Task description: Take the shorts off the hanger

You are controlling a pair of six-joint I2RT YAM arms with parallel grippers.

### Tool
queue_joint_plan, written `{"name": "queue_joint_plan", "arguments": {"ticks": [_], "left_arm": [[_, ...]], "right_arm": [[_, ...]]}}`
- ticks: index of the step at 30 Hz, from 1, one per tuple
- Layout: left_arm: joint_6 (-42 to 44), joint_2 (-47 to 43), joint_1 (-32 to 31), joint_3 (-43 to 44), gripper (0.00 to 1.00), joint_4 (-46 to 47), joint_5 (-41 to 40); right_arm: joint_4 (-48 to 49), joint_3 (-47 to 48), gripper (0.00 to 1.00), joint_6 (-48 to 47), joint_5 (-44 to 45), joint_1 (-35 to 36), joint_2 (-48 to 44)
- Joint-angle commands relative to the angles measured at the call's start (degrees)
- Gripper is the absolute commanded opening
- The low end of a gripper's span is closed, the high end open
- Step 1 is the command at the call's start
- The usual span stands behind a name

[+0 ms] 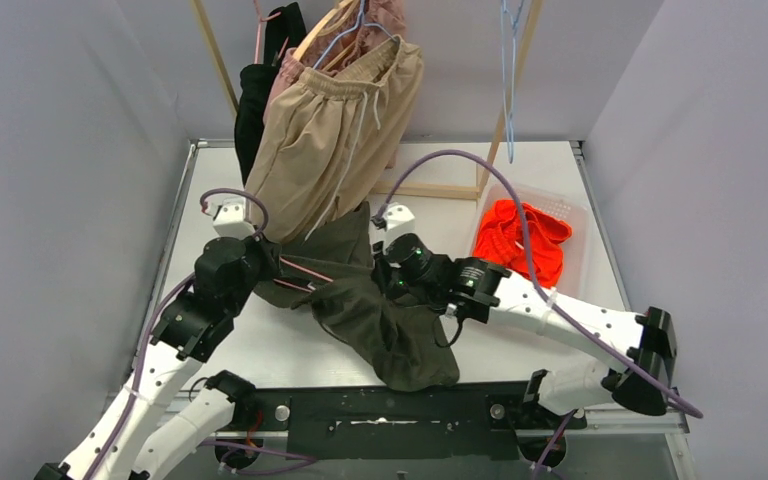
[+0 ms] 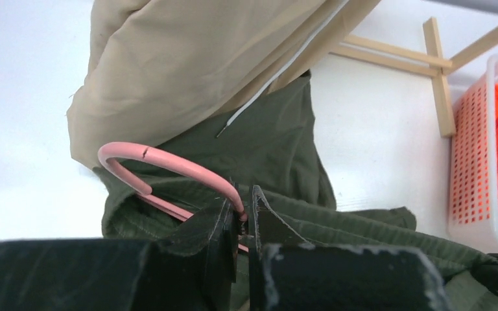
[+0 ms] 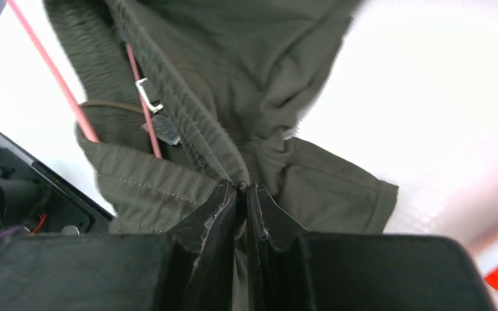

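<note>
A white table [image 1: 290, 345] closed in by pale grey walls holds the work, and the pink hanger [image 2: 168, 161] lies low over it, near the middle. The green shorts [image 1: 390, 330] are draped on this hanger, their waistband bunched around its wire and their legs trailing off it toward the near edge. The left gripper [image 2: 243, 217] is clamped shut on the hanger's wire just below the curved hook. The right gripper [image 3: 242, 191] is pinched shut on a seam of the waistband just beside the hanger's thin pink bars. Above and behind the hanger hang the beige shorts [image 1: 330, 140]; well to its right, orange shorts [image 1: 520, 240] lie in a basket [image 1: 570, 205]. The step in hand looks like stripping the green pair. Next, the right arm should draw the waistband away while the left holds the hanger steady; a small metal clip [image 3: 146, 94] by the bars may snag the fabric.
</note>
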Motion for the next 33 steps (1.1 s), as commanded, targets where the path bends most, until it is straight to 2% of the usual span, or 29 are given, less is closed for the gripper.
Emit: {"name": "queue_joint_plan", "arguments": {"ticks": [1, 6, 9, 12, 15, 17, 20, 23, 30, 33], "left_arm": [[-3.8, -2.7, 0.4, 2.9, 0.0, -1.1, -13.5], [-6.3, 0.2, 0.4, 2.2, 0.0, -0.4, -16.2], [-6.6, 2.0, 0.4, 2.8, 0.0, -0.3, -16.0], [-5.2, 2.2, 0.4, 2.7, 0.0, 1.0, -14.1], [-5.2, 2.5, 0.4, 2.3, 0.0, 0.7, -13.7], [-5.5, 2.6, 0.4, 2.1, 0.0, 0.3, -14.5], [-5.8, 2.1, 0.5, 2.2, 0.0, 0.4, -15.5], [-5.9, 2.6, 0.5, 2.8, 0.0, 0.4, -15.5], [-7.3, 3.6, 0.7, 3.0, 0.0, -0.3, -15.4], [-7.4, 3.1, 0.7, 2.5, 0.0, 1.1, -12.6]], "right_arm": [[0.8, -6.6, 0.0, 2.2, 1.9, -1.8, -10.5], [9.6, -15.1, 0.0, -1.0, -5.3, 0.6, -21.5], [10.3, -16.2, 0.0, -1.1, -3.4, 0.8, -24.8], [12.5, -15.8, 0.0, 0.2, -1.6, 0.5, -25.6], [17.1, -15.1, 0.0, -2.8, -10.6, 1.1, -23.3], [16.7, -13.7, 0.0, -5.0, -13.2, 3.3, -20.3], [11.9, -11.9, 0.0, -7.3, -11.8, 7.1, -15.6], [8.9, -11.9, 0.0, -7.4, -11.8, 7.7, -13.2], [14.4, -18.1, 0.0, -7.8, -14.0, 7.8, -22.0], [11.8, -18.6, 0.0, -5.3, -5.4, 7.7, -23.3]]}}
